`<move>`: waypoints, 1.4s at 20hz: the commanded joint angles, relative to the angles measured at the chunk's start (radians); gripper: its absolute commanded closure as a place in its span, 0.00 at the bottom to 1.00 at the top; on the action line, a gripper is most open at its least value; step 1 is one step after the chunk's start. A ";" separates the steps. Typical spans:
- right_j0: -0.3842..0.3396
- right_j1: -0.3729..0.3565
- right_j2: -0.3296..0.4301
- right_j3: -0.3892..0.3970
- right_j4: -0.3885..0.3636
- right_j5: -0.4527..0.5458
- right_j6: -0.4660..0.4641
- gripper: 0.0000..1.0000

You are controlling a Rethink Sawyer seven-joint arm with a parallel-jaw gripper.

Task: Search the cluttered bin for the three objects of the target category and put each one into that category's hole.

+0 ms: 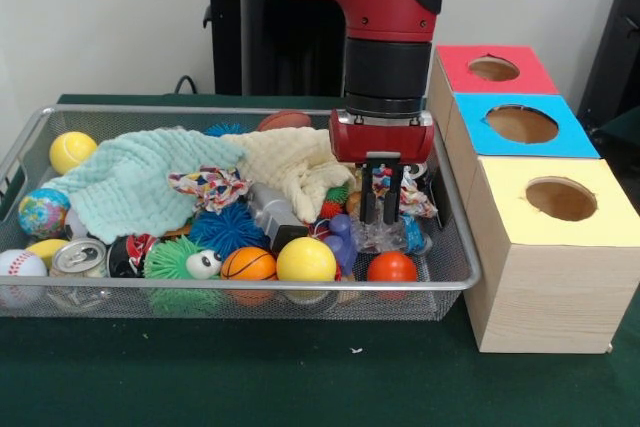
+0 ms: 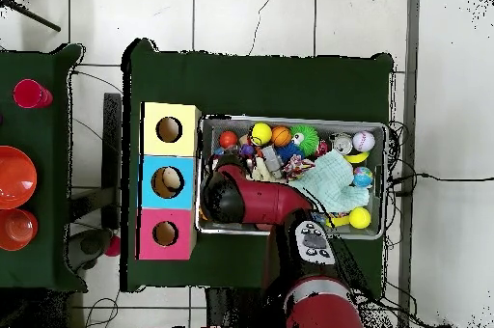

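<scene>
gripper: black two-finger gripper (image 1: 381, 209), fingers spread a little, holding nothing, low over clutter
bin: silver wire-mesh bin (image 1: 455, 277)
risk: snagging the patterned fabric scrap (image 1: 415, 197) beside it, wrong pick

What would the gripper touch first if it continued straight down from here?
Probably the clear plastic wrapper under the gripper, beside the purple toy; depth is hard to judge.

Wire-mesh metal bin (image 1: 455, 247), wood-grain boxes (image 1: 545, 297), soft cloths (image 1: 140, 182).
</scene>
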 commanded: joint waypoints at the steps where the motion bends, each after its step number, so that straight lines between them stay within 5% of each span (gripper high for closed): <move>1: -0.024 -0.016 0.071 0.077 -0.040 0.094 0.114 1.00; 12: -0.052 -0.115 0.112 0.130 -0.039 0.124 0.105 1.00; 28: -0.056 -0.113 0.118 0.129 -0.050 0.099 0.091 1.00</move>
